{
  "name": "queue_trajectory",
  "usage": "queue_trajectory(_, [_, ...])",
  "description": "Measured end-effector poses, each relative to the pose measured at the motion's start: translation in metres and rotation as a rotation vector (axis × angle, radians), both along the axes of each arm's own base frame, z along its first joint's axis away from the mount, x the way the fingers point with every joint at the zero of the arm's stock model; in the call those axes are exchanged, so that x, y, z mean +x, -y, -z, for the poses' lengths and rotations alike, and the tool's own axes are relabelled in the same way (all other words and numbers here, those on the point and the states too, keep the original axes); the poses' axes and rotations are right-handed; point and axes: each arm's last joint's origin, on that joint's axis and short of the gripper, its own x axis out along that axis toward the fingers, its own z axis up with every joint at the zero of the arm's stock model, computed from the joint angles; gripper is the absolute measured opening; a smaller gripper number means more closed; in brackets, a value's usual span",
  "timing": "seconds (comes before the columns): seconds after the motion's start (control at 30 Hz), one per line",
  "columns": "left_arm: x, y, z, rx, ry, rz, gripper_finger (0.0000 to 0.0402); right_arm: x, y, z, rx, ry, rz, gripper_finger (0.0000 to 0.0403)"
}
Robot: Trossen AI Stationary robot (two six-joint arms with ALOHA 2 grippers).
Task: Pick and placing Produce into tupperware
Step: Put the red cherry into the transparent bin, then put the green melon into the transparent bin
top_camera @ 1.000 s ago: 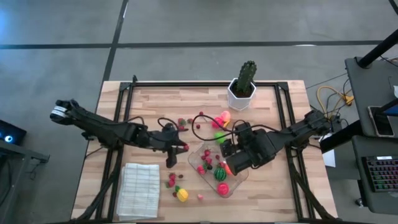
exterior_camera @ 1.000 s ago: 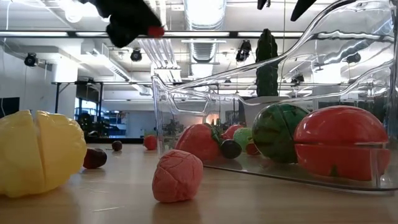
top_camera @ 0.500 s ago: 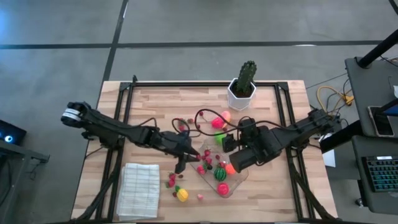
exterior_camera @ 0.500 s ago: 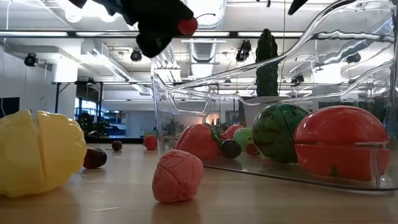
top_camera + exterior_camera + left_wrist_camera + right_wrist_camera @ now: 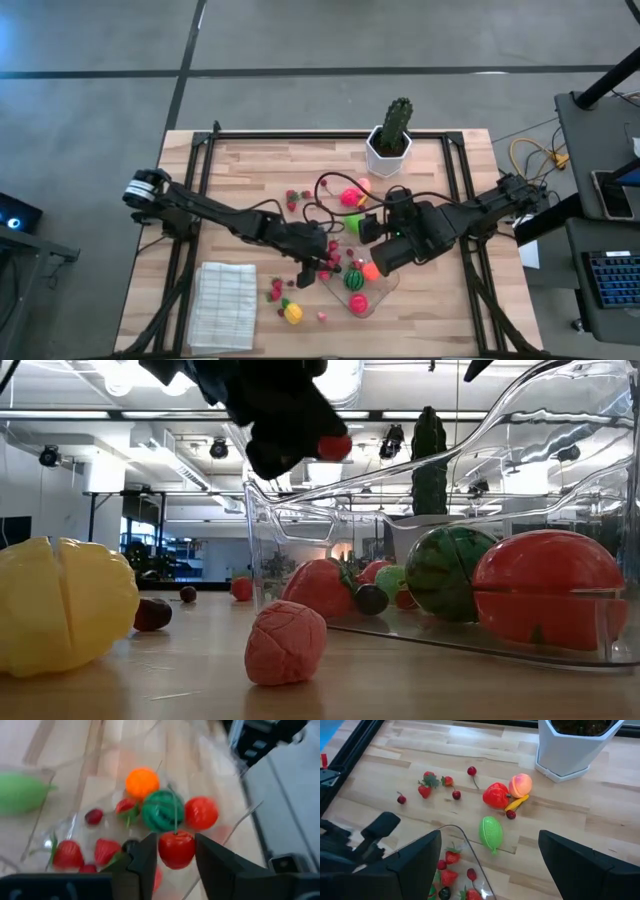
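A: The fingers (image 5: pixel 143 862) of the left gripper (image 5: pixel 175 840) are nearly shut. They sit on both sides of a little red fruit (image 5: pixel 176 850) with a thin stalk and hold it.

B: Where is that gripper?

A: It is up in the air, over the left side of the tupperware (image 5: pixel 386 289). From table height the little red fruit sits at its tip, higher than the clear wall of the box.

B: What is in the tupperware?

A: A green striped melon ball (image 5: pixel 161 810), an orange ball (image 5: pixel 142 782), a round red fruit (image 5: pixel 201 812), some strawberries (image 5: pixel 67 854) and a small dark berry. They lie right under the left gripper.

B: And the other arm?

A: The right gripper (image 5: pixel 380 258) is at the right side of the tupperware. Its fingers (image 5: pixel 407 865) are wide open and hold nothing.

B: Is there food outside the box?

A: Yes. A yellow piece (image 5: pixel 292 313) and a pink piece (image 5: pixel 323 317) lie on the table (image 5: pixel 250 160) near the front, just beside the box. A green fruit (image 5: pixel 491 832) lies just past its far rim. Farther back, a red fruit (image 5: pixel 496 795) and a peach (image 5: pixel 520 784) lie close together, with tiny red berries (image 5: pixel 471 771) scattered near them.

B: What else is there?

A: A cactus (image 5: pixel 397 120) in a white pot (image 5: pixel 575 750) stands at the back. A folded white cloth (image 5: pixel 222 305) lies at the front left.
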Motion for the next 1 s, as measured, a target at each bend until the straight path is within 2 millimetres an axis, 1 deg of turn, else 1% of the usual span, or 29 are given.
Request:
queue_trajectory(0.1, [0.0, -0.001, 0.003, 0.014, -0.016, -0.016, 0.0148, 0.0, 0.0, 0.0, -0.003, -0.006, -0.008, 0.0325])
queue_trajectory(0.33, [0.0, -0.002, 0.001, -0.02, -0.019, -0.113, 0.0234, 0.0, 0.0, 0.0, -0.008, -0.014, -0.019, 0.0325])
queue_trajectory(0.47, [-0.003, -0.003, -0.004, -0.016, -0.011, -0.109, 0.0265, 0.0, 0.0, 0.0, -0.013, -0.022, -0.029, 0.0325])
queue_trajectory(0.77, [-0.022, -0.008, -0.027, -0.003, -0.014, -0.1, 0.0271, 0.0, 0.0, 0.0, -0.02, -0.034, -0.046, 0.0325])
queue_trajectory(0.83, [-0.028, -0.009, -0.035, 0.007, 0.004, -0.089, 0.0271, 0.0, 0.0, 0.0, -0.02, -0.034, -0.046, 0.0325])
queue_trajectory(0.93, [-0.041, -0.013, -0.04, 0.03, -0.057, -0.094, 0.0271, 0.0, 0.0, -0.001, -0.018, -0.03, -0.043, 0.0325])
queue_trajectory(1.0, [-0.054, -0.017, -0.036, 0.071, -0.149, -0.122, 0.0271, -0.001, 0.0, -0.001, -0.018, -0.03, -0.042, 0.0325])
